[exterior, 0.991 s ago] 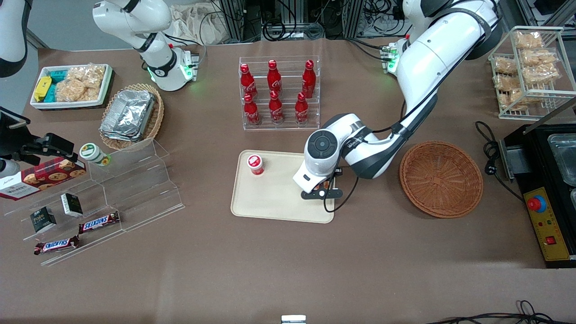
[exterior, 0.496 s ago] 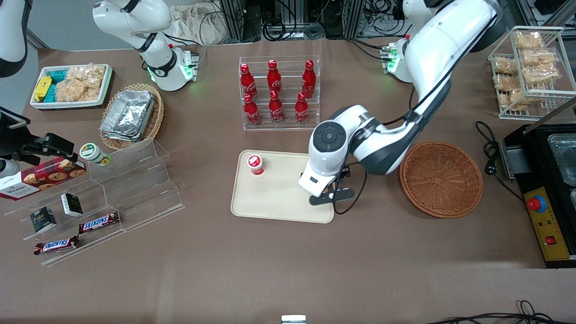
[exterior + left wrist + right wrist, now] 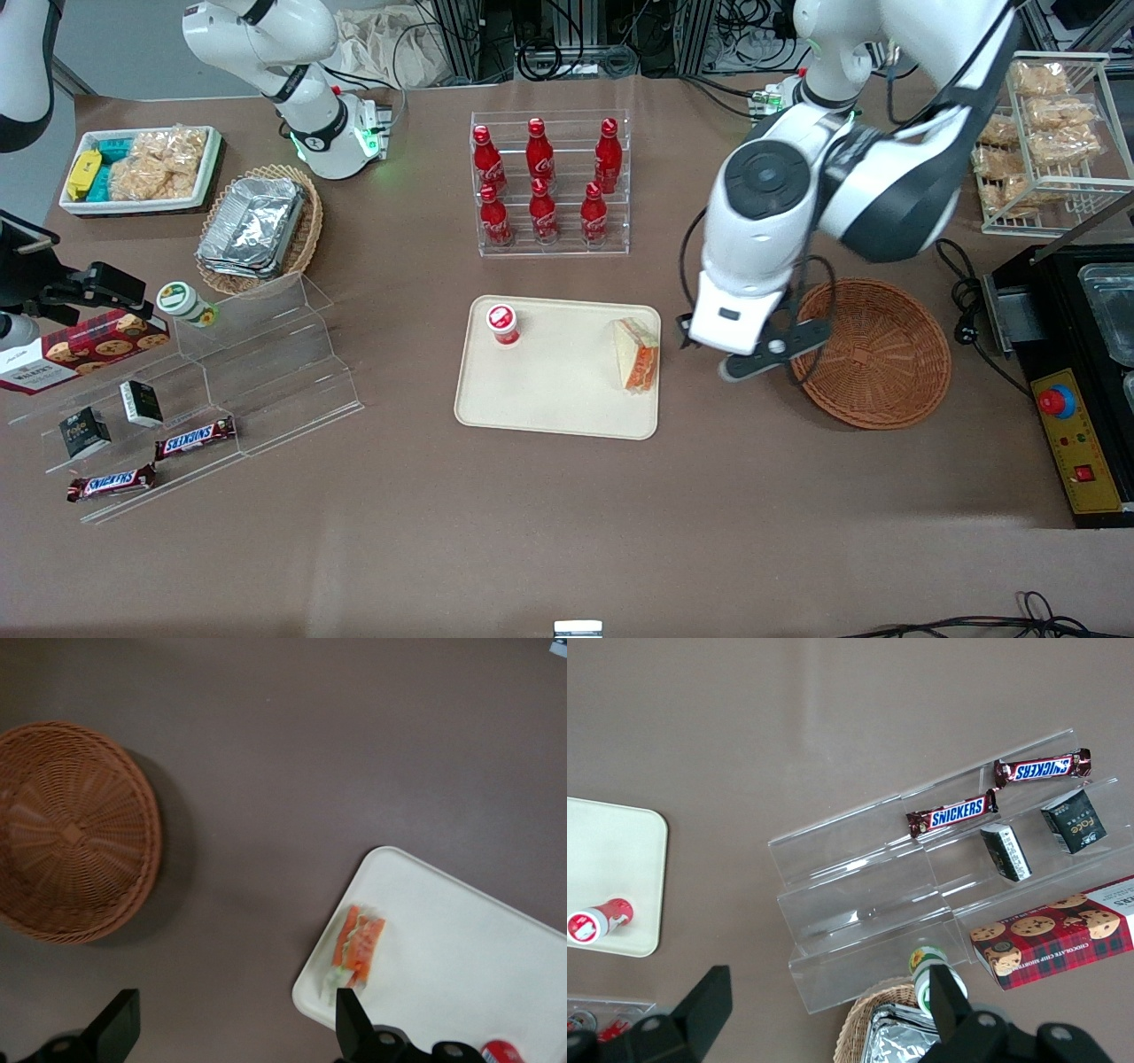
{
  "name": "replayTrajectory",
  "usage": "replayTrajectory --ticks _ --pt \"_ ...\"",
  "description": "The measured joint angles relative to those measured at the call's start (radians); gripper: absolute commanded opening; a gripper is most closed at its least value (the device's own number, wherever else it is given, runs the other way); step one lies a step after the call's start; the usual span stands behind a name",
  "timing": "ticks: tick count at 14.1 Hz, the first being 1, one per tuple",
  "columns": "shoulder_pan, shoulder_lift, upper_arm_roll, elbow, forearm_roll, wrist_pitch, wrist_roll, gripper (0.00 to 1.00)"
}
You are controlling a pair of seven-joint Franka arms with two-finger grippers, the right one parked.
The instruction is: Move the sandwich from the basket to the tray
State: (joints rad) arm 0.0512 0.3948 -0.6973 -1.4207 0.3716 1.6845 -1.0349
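One brown table (image 3: 549, 532) carries everything. Cream tray (image 3: 549, 399) sits mid-table, reddish wicker basket (image 3: 873, 354) beside it toward the working arm's end, nothing in it. Left gripper (image 3: 749, 350) hangs above the gap between tray and basket, fingers (image 3: 350, 1019) spread apart, holding nothing. Sandwich (image 3: 638, 354) lies on the tray at its basket-side edge. Small red-capped bottle (image 3: 503, 323) lies near the tray's corner toward the parked arm.

The left arm (image 3: 850, 168) has glossy white rounded shells with dark grey joint bands and a round dark grey cap on the wrist. A thin black cable (image 3: 819, 301) loops beside the wrist. Its gripper (image 3: 753, 354) is white-bodied with black fingers (image 3: 353, 1023). A green light glows at the base.
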Motion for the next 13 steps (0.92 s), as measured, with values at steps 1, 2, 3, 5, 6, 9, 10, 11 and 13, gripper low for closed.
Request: replayTrajectory --ticks 1,2,3,5,6,9,10,11,13 --pt "0.018 -0.024 0.008 -0.001 -0.028 -0.019 0.047 1.00" --pt "0.026 -0.047 0.034 -0.002 -0.057 -0.034 0.091 0.99" --pt "0.026 -0.068 0.073 -0.003 -0.089 -0.041 0.138 1.00" --pt "0.017 -0.108 0.165 -0.006 -0.151 -0.061 0.255 1.00" --pt "-0.001 -0.129 0.229 -0.007 -0.183 -0.076 0.320 1.00" --pt "-0.091 -0.202 0.474 -0.018 -0.290 -0.113 0.543 1.00" --pt "-0.111 -0.228 0.542 -0.029 -0.310 -0.119 0.610 1.00" --pt "-0.126 -0.255 0.597 -0.045 -0.322 -0.122 0.667 1.00" --pt "-0.137 -0.301 0.666 -0.076 -0.333 -0.129 0.745 1.00"
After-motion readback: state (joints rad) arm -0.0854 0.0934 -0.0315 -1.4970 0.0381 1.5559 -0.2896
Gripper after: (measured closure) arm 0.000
